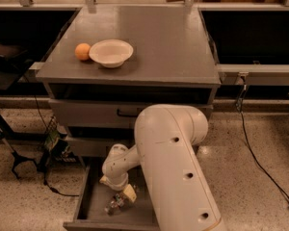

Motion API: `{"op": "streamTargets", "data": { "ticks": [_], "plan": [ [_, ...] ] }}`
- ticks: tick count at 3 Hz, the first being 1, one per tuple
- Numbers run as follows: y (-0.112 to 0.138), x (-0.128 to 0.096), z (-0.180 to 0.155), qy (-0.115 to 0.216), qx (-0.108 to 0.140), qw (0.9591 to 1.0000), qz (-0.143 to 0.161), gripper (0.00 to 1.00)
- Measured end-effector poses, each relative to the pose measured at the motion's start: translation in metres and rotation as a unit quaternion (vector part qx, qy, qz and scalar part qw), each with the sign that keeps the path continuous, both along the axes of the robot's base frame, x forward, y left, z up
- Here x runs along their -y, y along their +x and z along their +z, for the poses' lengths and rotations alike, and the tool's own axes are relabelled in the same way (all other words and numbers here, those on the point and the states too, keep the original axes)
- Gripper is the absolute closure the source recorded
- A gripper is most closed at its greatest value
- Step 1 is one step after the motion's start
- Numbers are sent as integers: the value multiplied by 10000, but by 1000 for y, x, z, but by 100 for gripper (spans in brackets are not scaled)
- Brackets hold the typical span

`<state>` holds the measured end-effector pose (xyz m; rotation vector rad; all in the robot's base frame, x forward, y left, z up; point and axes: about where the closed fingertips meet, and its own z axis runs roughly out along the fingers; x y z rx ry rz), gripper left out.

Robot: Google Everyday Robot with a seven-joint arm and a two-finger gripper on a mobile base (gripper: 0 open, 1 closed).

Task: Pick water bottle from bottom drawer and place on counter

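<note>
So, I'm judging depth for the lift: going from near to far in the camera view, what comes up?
First the bottom drawer front, then the water bottle with the gripper just over it, black drawer handle, counter with bowl.

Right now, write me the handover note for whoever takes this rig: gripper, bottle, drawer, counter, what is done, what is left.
Gripper: down inside the bottom drawer, right at the water bottle; it is open and has no grip yet.
Water bottle: lying on the drawer floor, near the front, not lifted.
Bottom drawer: pulled open; the arm reaches in from above.
Counter: holds a white bowl and an orange at the left front; the right half is bare of objects.
Done: drawer open, gripper brought to the bottle.
Left: grasp the bottle, lift it out, set it on the counter, probably on the right half.
</note>
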<state>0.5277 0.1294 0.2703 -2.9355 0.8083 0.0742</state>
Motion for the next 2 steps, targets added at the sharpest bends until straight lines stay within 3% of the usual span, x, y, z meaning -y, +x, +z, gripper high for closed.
{"op": "streamTargets", "data": {
  "ticks": [1,2],
  "plan": [
    [5,-8,-46,369,79,9993,-15,0],
    [13,-30,-81,570,203,9982,55,0]
  ]
}}
